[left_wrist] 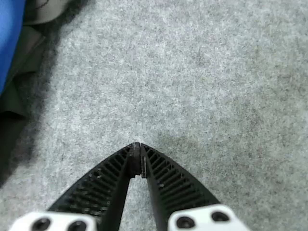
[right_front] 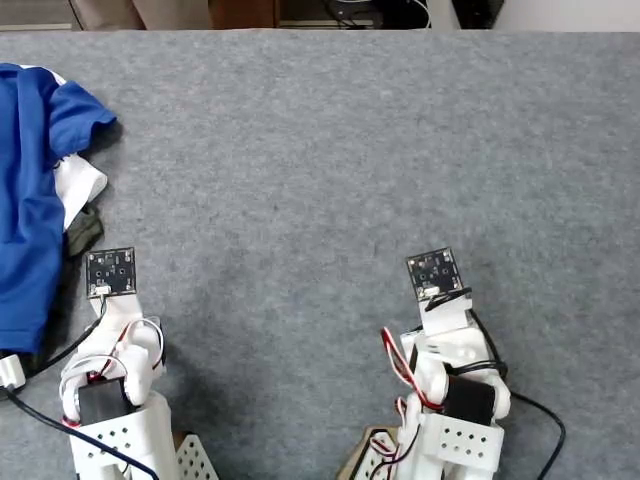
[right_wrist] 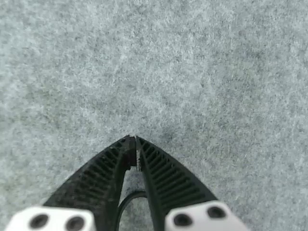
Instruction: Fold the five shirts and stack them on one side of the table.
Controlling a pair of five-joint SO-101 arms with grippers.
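A heap of shirts lies at the table's left edge, with a blue shirt (right_front: 30, 190) on top, a white one (right_front: 82, 185) and a dark olive one (right_front: 85, 232) peeking out beneath. My left gripper (left_wrist: 136, 147) is shut and empty, hovering over bare grey felt just beside the heap; blue cloth (left_wrist: 8, 33) and the dark shirt (left_wrist: 19, 82) show at the edge of its wrist view. The left arm (right_front: 110, 275) sits near the table's front left. My right gripper (right_wrist: 133, 140) is shut and empty over bare felt, its arm (right_front: 436, 275) at the front right.
The grey felt table (right_front: 350, 150) stretches wide from the middle to the right. Both arm bases with their cables (right_front: 450, 400) stand at the front edge. Furniture shows beyond the far edge.
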